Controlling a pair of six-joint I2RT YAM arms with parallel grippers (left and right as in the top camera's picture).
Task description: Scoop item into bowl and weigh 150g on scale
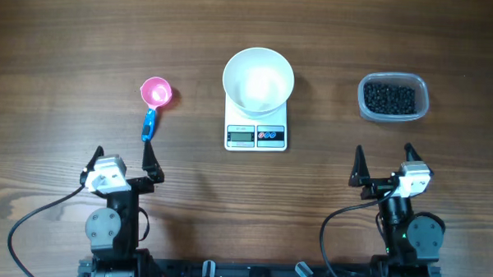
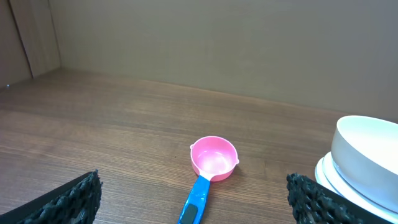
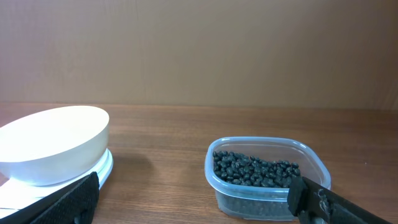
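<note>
The white bowl (image 1: 258, 79) stands empty on the white scale (image 1: 256, 135) at mid-table; both also show at the right edge of the left wrist view, the bowl (image 2: 367, 158) above the scale (image 2: 339, 186). Black bean-like item (image 1: 389, 97) fills a clear plastic tub (image 1: 393, 116) at the right, the item (image 3: 255, 169) close ahead in the right wrist view. A pink scoop with blue handle (image 1: 154, 102) lies left of the scale, just ahead of my open left gripper (image 1: 123, 160). My right gripper (image 1: 384, 164) is open, empty, below the tub.
The bowl (image 3: 56, 144) sits left of the tub (image 3: 267, 190) in the right wrist view. Black cables run from both arm bases at the table's near edge. A wall rises beyond the far edge of the wooden table (image 1: 69, 50).
</note>
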